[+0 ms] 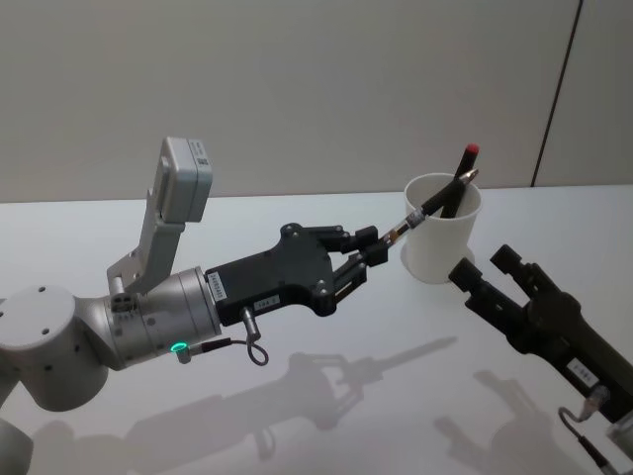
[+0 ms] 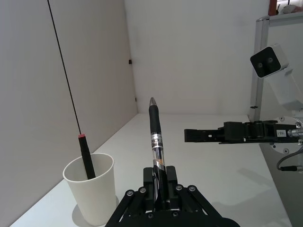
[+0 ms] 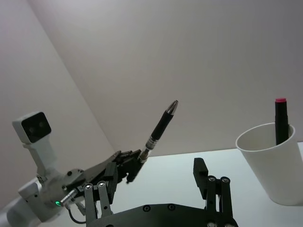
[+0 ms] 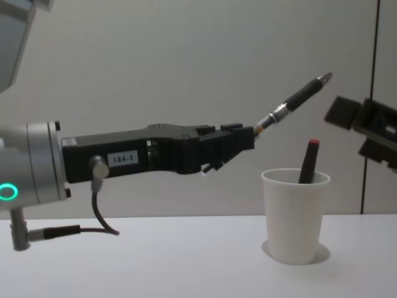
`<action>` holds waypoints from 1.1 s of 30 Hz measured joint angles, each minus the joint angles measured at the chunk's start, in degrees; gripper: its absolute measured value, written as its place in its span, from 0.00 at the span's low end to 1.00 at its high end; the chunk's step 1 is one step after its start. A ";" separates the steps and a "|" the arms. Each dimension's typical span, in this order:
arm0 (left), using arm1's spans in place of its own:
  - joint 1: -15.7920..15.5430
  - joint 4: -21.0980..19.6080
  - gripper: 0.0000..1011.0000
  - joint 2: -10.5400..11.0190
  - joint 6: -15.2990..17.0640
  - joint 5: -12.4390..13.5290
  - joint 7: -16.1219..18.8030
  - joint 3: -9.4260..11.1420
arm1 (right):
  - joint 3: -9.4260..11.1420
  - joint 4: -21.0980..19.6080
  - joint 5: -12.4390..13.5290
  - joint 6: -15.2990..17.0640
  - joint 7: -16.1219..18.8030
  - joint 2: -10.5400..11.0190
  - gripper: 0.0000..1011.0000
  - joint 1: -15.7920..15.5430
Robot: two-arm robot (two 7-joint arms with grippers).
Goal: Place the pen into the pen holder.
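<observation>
A: Right, give me the count. What was out there?

B: Two pens, one cup, two grippers. One slim black pen with a silver band [image 4: 296, 98] was up in the air. The other, a black pen with a red cap [image 4: 308, 161], stood inside the plain white paper cup with the rolled rim [image 4: 294, 217]. The cup sat upright on the white table top [image 1: 326, 416].

A: And the airborne one, which way was it pointing?

B: Its long axis ran on a slant, rising away from the fingers toward the robot's right. The metal tip led, well above the cup's rim in the chest view. None of it was inside the cup.

A: Who had hold of it?

B: The left gripper [image 4: 248, 138], reaching in level above the table. Its black fingers were pinched tight on the pen's rear end, and most of the barrel stuck out beyond them.

A: And the other arm?

B: The right gripper [image 1: 483, 262] hung near the cup on the robot's right side. Its fingers were spread apart with nothing between them. In the chest view it sat higher than the rim, clear of the cup and both pens.

A: The red-capped pen?

B: It leaned against the cup's inner wall, cap uppermost, poking out above the rim.
</observation>
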 joint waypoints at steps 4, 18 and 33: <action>0.00 0.00 0.16 0.00 0.00 0.00 0.00 0.00 | -0.52 0.11 1.94 -0.27 0.33 -1.12 0.99 0.16; 0.00 0.00 0.16 0.00 0.00 -0.01 0.01 0.00 | -1.44 1.83 4.82 -1.96 -1.04 -4.42 0.99 2.15; 0.00 0.00 0.16 0.00 0.00 -0.01 0.00 0.00 | -1.81 4.79 4.54 -1.57 -1.70 -7.06 0.99 6.68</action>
